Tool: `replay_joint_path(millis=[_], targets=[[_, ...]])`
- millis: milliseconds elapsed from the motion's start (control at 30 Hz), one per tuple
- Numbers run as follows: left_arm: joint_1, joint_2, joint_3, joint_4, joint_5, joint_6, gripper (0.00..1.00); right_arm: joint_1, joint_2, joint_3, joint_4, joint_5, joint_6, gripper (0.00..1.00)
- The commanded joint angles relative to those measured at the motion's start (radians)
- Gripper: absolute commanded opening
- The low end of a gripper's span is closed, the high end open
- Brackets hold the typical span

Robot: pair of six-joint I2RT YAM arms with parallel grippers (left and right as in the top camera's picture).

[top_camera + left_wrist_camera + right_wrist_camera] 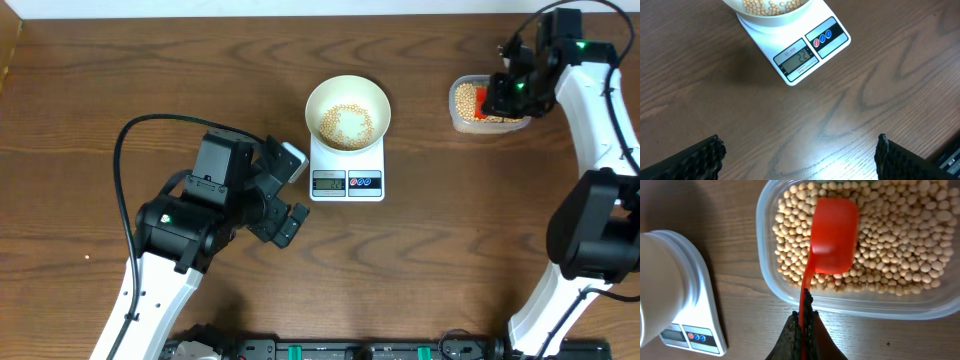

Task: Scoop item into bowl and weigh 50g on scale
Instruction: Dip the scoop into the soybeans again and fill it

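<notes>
Right gripper (804,317) is clamped on the red scoop (834,235) handle, with the head over soybeans (890,255) in the clear tub (767,287) at 2 o'clock of the scale (347,183), ready to reload. The white bowl (312,105) rests on the scale, partly filled. Left gripper (800,160), fingers apart, is parked at 8 o'clock.

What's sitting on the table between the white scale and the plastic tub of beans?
Nothing. The overhead view shows only bare wooden table between the scale and the tub; the right wrist view shows the same empty gap.
</notes>
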Motion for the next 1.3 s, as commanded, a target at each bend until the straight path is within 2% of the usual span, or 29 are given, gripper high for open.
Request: replay_joint_path(millis=[0, 500, 800, 1267], targets=[[-0.003, 0.005, -0.008, 0.0, -0.003, -0.009, 0.98, -0.039, 0.015, -0.006, -0.02, -0.148, 0.009, 0.01], [-0.003, 0.005, -0.008, 0.0, -0.003, -0.009, 0.98, -0.224, 0.015, -0.006, -0.097, -0.329, -0.124, 0.01], [-0.003, 0.005, -0.008, 0.0, -0.003, -0.009, 0.98, -0.293, 0.015, -0.006, -0.088, -0.397, -0.129, 0.01], [-0.003, 0.005, -0.008, 0.0, -0.003, -0.009, 0.98, -0.328, 0.015, -0.006, -0.089, -0.563, -0.166, 0.01]])
